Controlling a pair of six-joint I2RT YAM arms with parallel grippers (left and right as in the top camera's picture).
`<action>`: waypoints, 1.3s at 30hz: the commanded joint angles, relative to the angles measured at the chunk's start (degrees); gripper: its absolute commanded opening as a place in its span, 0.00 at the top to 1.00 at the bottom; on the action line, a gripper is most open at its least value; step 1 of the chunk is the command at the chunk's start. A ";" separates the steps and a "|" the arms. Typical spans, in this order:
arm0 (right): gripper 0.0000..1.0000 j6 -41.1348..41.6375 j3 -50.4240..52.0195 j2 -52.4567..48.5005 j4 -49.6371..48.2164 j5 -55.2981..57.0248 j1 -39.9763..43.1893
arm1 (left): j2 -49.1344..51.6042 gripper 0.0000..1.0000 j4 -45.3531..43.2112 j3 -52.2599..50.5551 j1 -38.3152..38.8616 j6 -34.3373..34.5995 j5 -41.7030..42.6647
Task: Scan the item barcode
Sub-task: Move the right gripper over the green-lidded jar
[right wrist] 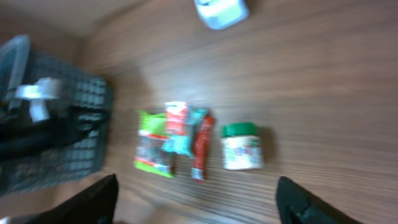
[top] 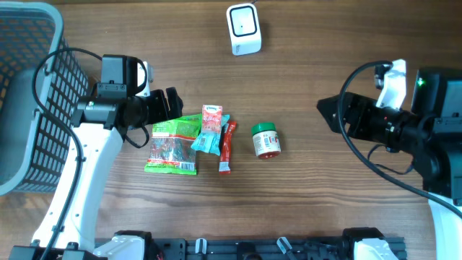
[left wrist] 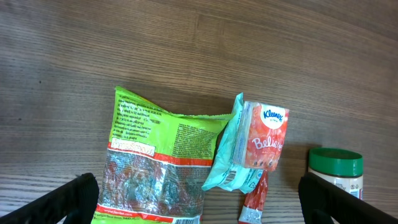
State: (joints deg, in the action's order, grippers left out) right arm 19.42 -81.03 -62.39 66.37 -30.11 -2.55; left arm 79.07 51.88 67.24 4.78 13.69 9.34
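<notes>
A small heap of items lies mid-table: a green snack bag, a red tissue pack lying on a teal packet that shows a barcode, a red stick sachet and a green-lidded jar. The white barcode scanner stands at the far edge. My left gripper hovers open over the bag's far end, holding nothing. At the right, well away from the items, my right gripper is open and empty. The right wrist view is blurred.
A grey mesh basket fills the left side of the table, right behind the left arm. Bare wood lies between the jar and the right arm, and along the near edge.
</notes>
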 commanded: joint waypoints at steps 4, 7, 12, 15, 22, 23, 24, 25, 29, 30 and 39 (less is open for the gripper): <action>0.31 0.09 -1.22 -2.12 1.38 -6.40 -7.58 | 0.17 0.00 -0.13 0.20 0.26 0.48 0.63; 0.34 0.70 -2.12 -5.60 2.86 0.07 -13.51 | 0.17 0.00 -0.13 0.20 0.26 0.48 0.63; 0.29 2.14 -7.82 -14.67 5.64 8.11 -21.57 | 0.17 0.00 -0.13 0.20 0.26 0.48 0.63; 0.20 1.92 -11.50 -20.44 9.79 13.90 -25.57 | 0.17 0.00 -0.13 0.20 0.26 0.48 0.63; 0.17 1.55 -14.23 -33.88 13.60 29.99 -32.17 | 0.17 0.00 -0.13 0.20 0.26 0.48 0.63; 0.16 1.18 -14.23 -35.56 13.60 31.67 -32.50 | 0.17 0.00 -0.13 0.20 0.26 0.48 0.63; 0.17 -0.20 -14.23 -36.81 13.38 31.76 -32.52 | 0.17 0.00 -0.13 0.20 0.26 0.48 0.63; 0.17 -0.96 -14.23 -37.66 13.16 31.78 -32.52 | 0.17 0.00 -0.13 0.20 0.26 0.48 0.63; 0.17 -1.86 -14.21 -41.79 10.38 31.85 -32.52 | 0.17 0.00 -0.13 0.20 0.26 0.48 0.63; 0.18 -2.14 -14.21 -42.45 9.55 31.87 -32.52 | 0.17 0.00 -0.13 0.20 0.26 0.48 0.63; 0.17 -4.42 -14.14 -49.37 5.70 32.35 -32.52 | 0.17 0.00 -0.13 0.20 0.26 0.48 0.63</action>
State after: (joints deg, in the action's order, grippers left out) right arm 16.34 -94.13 -108.18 72.49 0.56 -34.89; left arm 79.07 51.86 67.24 4.78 13.69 9.32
